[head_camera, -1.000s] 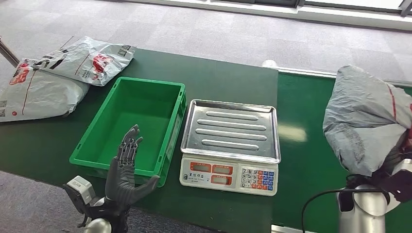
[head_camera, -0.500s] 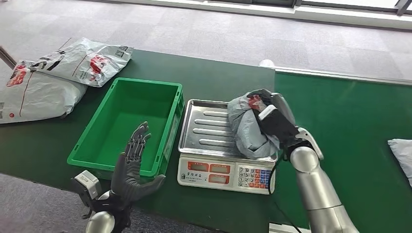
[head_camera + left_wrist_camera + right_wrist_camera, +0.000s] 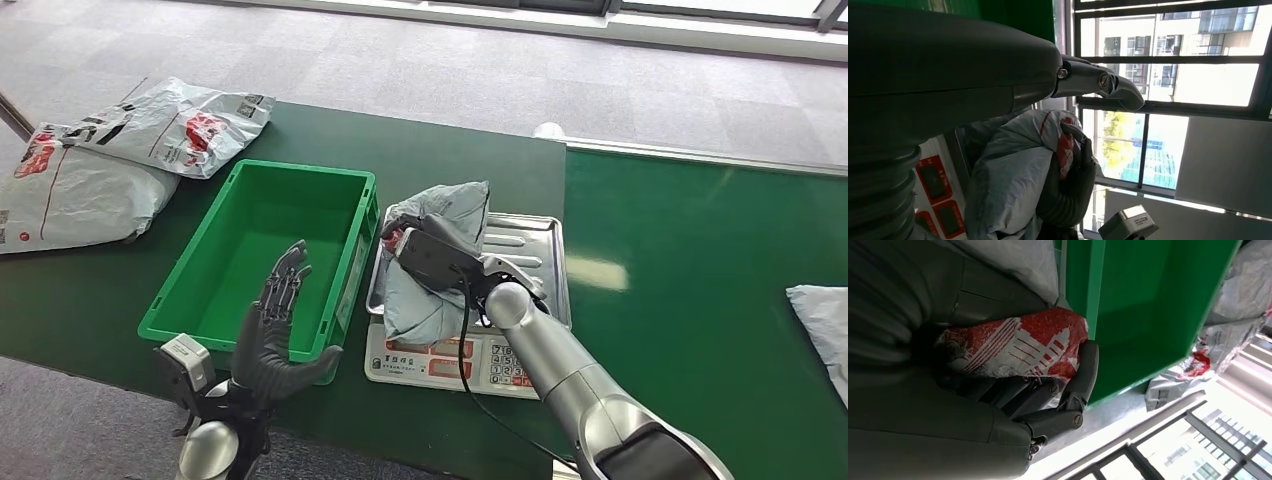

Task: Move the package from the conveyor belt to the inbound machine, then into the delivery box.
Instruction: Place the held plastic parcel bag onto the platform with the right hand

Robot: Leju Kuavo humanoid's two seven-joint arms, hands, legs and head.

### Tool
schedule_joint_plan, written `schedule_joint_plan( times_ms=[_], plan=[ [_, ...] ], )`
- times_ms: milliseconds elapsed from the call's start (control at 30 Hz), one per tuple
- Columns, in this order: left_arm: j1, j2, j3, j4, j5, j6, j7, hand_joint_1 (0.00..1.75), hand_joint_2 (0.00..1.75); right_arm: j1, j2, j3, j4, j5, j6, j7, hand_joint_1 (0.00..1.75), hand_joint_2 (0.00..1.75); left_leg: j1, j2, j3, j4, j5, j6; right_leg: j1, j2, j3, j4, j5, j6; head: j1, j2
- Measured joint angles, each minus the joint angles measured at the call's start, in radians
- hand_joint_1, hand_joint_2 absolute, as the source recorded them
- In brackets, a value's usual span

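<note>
Head view: our grey package lies on the left part of the scale's steel tray, its edge toward the green delivery box. Our right hand holds it, dark fingers clamped around the red-printed end, just beside the box wall in the right wrist view. Our left hand is raised at the box's near rim, fingers apart and holding nothing. Two more bags lie on the table beyond the box, and another grey bag sits on the conveyor belt at the far right.
</note>
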Motion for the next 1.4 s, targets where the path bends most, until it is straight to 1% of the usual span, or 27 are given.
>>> schedule_joint_plan(
  times_ms=[133, 333, 467, 667, 867, 1133, 1233, 1400],
  plan=[
    [-0.007, 0.002, 0.0, 0.004, 0.011, 0.011, 0.005, 0.0, 1.75, -0.029, 0.014, 0.016, 0.055, 0.018, -0.02, 0.045, 1.75, 1.75, 0.0, 0.0, 0.001, 0.0, 0.0, 0.0, 0.0, 0.0, 0.001, 0.0, 0.0, 0.0, 0.0, 0.0],
    [-0.008, 0.002, 0.0, 0.004, 0.011, 0.012, 0.006, 0.0, 1.75, -0.05, 0.026, 0.021, 0.104, 0.025, -0.03, 0.055, 1.75, 1.75, 0.0, 0.0, 0.003, 0.0, 0.001, -0.001, 0.0, 0.0, 0.002, 0.0, 0.001, -0.001, 0.0, 0.0],
    [-0.009, 0.002, 0.0, 0.004, 0.012, 0.012, 0.006, 0.0, 1.75, -0.055, 0.029, 0.021, 0.116, 0.026, -0.032, 0.055, 0.02, 1.75, 0.0, 0.0, 0.003, 0.0, 0.001, -0.001, 0.0, 0.0, 0.002, 0.0, 0.001, -0.001, 0.0, 0.0],
    [-0.005, 0.002, 0.0, 0.003, 0.012, 0.016, 0.008, 0.0, 1.75, -0.055, 0.035, 0.022, 0.133, 0.029, -0.066, 0.06, 0.0, 1.75, 0.0, 0.0, 0.003, 0.0, 0.001, -0.001, 0.0, 0.0, 0.003, 0.0, 0.001, -0.001, 0.0, 0.0],
    [0.002, 0.002, 0.001, -0.004, 0.004, 0.02, 0.015, 0.0, 1.75, -0.045, 0.035, 0.017, 0.127, -0.021, -0.144, 0.017, 0.0, 1.75, 0.0, 0.0, 0.003, 0.0, 0.001, -0.001, 0.0, 0.0, 0.002, 0.0, 0.001, -0.001, 0.0, 0.0],
    [0.002, 0.002, 0.001, -0.002, -0.01, 0.035, 0.01, 0.0, 1.75, 0.032, 0.016, -0.055, -0.001, -0.159, -0.237, -0.07, 0.0, 1.75, 0.0, 0.0, 0.002, 0.0, 0.001, -0.001, 0.0, 0.0, 0.001, 0.0, 0.001, -0.001, 0.0, 0.0],
    [0.0, 0.002, 0.001, 0.004, -0.009, 0.04, 0.006, 0.0, 1.75, 0.05, 0.003, -0.076, -0.036, -0.191, -0.253, -0.083, 0.0, 1.75, 0.0, 0.0, 0.001, 0.0, 0.001, -0.001, 0.0, 0.0, 0.0, 0.0, 0.001, -0.001, 0.0, 0.0],
    [-0.002, 0.002, 0.001, 0.008, -0.008, 0.041, 0.005, 0.0, 1.75, 0.063, -0.009, -0.093, -0.07, -0.207, -0.263, -0.087, 0.0, 1.75, 0.0, 0.0, 0.001, 0.0, 0.001, -0.001, 0.0, 0.0, 0.0, 0.0, 0.001, -0.001, 0.0, 0.0]
  ],
)
